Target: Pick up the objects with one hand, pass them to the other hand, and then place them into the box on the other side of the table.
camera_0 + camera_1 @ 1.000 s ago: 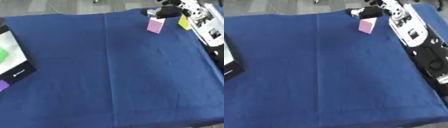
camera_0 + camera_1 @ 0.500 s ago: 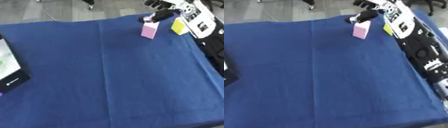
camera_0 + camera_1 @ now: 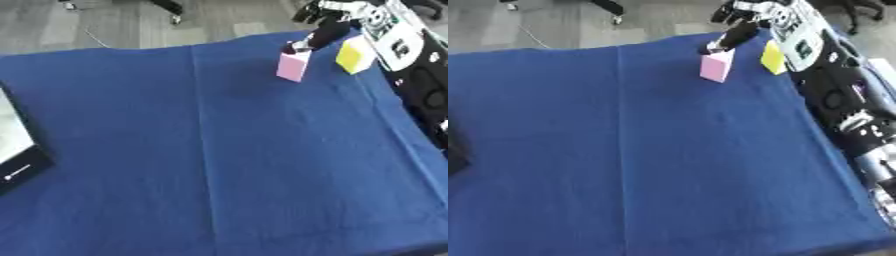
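Right hand (image 3: 328,22): reaches in from the upper right corner along the far right side of the desk; dark fingers (image 3: 732,36) point down toward the top of the pink block. Whether they curl round it, only rest on it or stay clear of it cannot be told.
Right arm (image 3: 833,95): runs along the right edge of the desk, black with silver joints and a white panel near the wrist.
Pink block (image 3: 292,66): stands upright on the cloth directly below the right hand's fingertips; its base appears to sit on the cloth.
Yellow block (image 3: 353,56): just beside the pink block on the side toward the arm, below the wrist, tilted; it lies close against the white panel, and whether it touches the arm cannot be told.
Desk (image 3: 219,160): covered in a blue cloth with a crease running from far to near, well to the left of the hand.
Box (image 3: 16,155): at the left edge of the left eye view, across the desk from the right hand and well apart from both blocks; a black rim and a pale inside show, only partly in view.
Floor (image 3: 114,22): grey, beyond the far edge of the desk, left of the hand.
Left hand: shows in neither view.
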Controlling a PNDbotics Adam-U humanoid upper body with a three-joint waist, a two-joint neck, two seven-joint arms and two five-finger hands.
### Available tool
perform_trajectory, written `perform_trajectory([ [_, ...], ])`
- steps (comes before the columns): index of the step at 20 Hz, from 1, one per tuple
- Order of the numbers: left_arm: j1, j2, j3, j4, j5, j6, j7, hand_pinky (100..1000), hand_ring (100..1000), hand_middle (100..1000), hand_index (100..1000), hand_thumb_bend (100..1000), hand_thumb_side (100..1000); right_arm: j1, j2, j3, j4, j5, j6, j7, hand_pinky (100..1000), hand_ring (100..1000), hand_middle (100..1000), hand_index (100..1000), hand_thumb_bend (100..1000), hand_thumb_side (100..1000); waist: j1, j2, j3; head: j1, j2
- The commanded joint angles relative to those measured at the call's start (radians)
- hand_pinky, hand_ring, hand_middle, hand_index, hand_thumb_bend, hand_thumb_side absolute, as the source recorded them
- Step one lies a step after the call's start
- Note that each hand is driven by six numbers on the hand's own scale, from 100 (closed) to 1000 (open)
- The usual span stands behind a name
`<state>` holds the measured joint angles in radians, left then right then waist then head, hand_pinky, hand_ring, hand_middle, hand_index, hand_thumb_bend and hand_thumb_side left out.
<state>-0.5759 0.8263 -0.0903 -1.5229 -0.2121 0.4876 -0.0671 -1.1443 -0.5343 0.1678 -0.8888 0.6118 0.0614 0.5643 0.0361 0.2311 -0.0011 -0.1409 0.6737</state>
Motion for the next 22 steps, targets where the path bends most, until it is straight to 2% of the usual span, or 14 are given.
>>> perform_trajectory([
  [1,-0.013,0.027,0.014,-0.012,0.004,0.002,0.005,750,653,640,775,534,459,-0.035,-0.01,-0.029,0.023,0.045,-0.013,0.015,932,942,887,869,542,387,-0.002,0.004,0.003,-0.005,-0.003],
  [4,-0.013,0.028,0.016,-0.014,0.007,0.003,0.006,750,653,640,775,534,460,-0.044,-0.009,-0.045,0.044,0.079,-0.017,0.018,932,943,889,871,545,386,-0.001,0.01,0.006,-0.007,0.001],
  [5,-0.013,0.027,0.016,-0.014,0.007,0.003,0.007,749,653,639,775,540,443,-0.046,-0.008,-0.049,0.048,0.086,-0.019,0.017,933,944,889,873,516,368,-0.001,0.011,0.007,-0.007,0.003],
  [6,-0.013,0.027,0.016,-0.015,0.008,0.003,0.007,749,653,639,775,535,459,-0.048,-0.007,-0.052,0.052,0.092,-0.021,0.017,933,944,890,874,543,391,-0.001,0.013,0.008,-0.008,0.005],
  [10,-0.016,0.025,0.016,-0.018,0.008,0.004,0.008,748,653,640,775,536,458,-0.051,-0.003,-0.059,0.066,0.108,-0.026,0.014,933,946,891,882,525,380,0.001,0.024,0.013,-0.01,0.014],
  [11,-0.017,0.025,0.016,-0.018,0.008,0.004,0.008,748,653,640,774,537,458,-0.051,-0.002,-0.06,0.068,0.113,-0.026,0.012,933,947,891,883,546,391,0.001,0.026,0.015,-0.01,0.014],
  [22,-0.015,0.025,0.02,-0.022,0.01,0.007,0.012,746,654,640,774,537,459,-0.06,-0.003,-0.095,0.112,0.201,0.003,-0.051,932,945,891,884,562,382,0.002,0.054,0.036,-0.026,-0.001],
])
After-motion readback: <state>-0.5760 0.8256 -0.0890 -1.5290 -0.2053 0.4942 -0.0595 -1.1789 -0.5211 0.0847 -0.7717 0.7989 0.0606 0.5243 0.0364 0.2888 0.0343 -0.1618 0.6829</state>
